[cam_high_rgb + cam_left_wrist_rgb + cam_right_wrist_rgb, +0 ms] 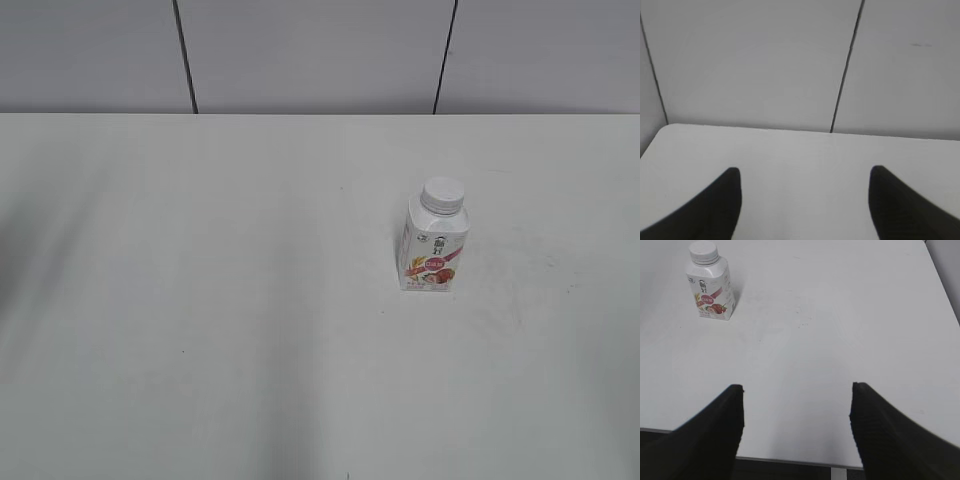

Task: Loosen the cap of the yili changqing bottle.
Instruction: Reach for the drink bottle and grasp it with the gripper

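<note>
Fingers of the left gripper [805, 175] appear in the left wrist view as two dark, tapered tips spread wide apart, with nothing between them but the bare white table [800, 155]. Beyond these tips the tabletop ends at a grey panelled wall [765, 65] crossed by thin dark seams. Neither the bottle nor the cap shows in this view.

Fingers of the right gripper [797, 387] are likewise set wide, dark and ribbed on their inner faces, and hold nothing. They sit over the table's near edge, where a dark strip shows below the white surface.

Ahead of the right fingers and off to their left, well apart from both tips, the yili changqing bottle [711, 287] stands upright on the table. It is a white, squarish bottle with a pink-red label showing strawberries. The cap [703, 251] is white, round and low, and sits on the bottle's neck.

In the exterior view the bottle [434, 250] stands alone, right of the table's middle, with its cap [443, 194] on top. No gripper or arm appears in this view. Faint grey scuff marks [520, 270] lie on the table to the bottle's right.
</note>
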